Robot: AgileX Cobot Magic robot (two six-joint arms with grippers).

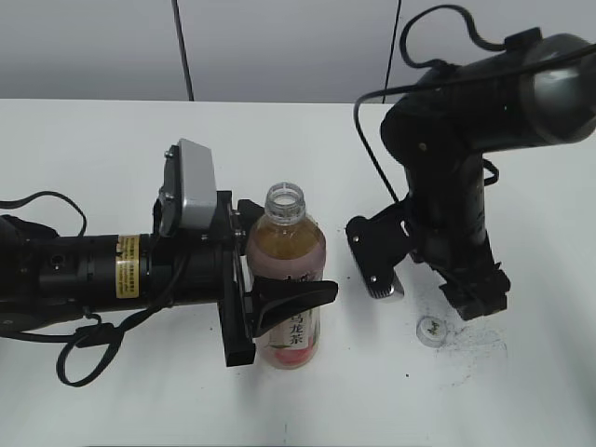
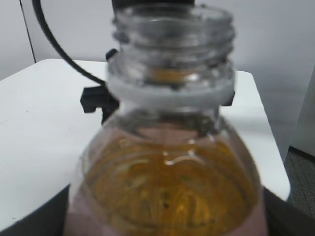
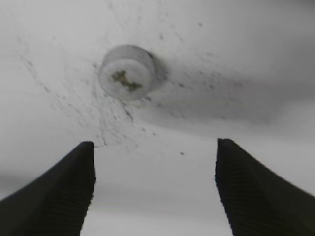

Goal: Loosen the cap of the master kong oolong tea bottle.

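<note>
Exterior view: left tool [image 1: 279,293] is clamped around the master kong oolong tea bottle [image 1: 287,279], upright near the front of the tabletop [image 1: 102,149]. The neck is open, threads bare. The cap [image 1: 431,329] lies on the tabletop to the right, well apart from the bottle, logo up. Judgement: the loosening is complete; good practice now is to keep the bottle steady and lift clear without knocking it. Right tool [image 3: 155,191] hangs over the cap, jaws wide apart, holding and touching nothing.
</note>
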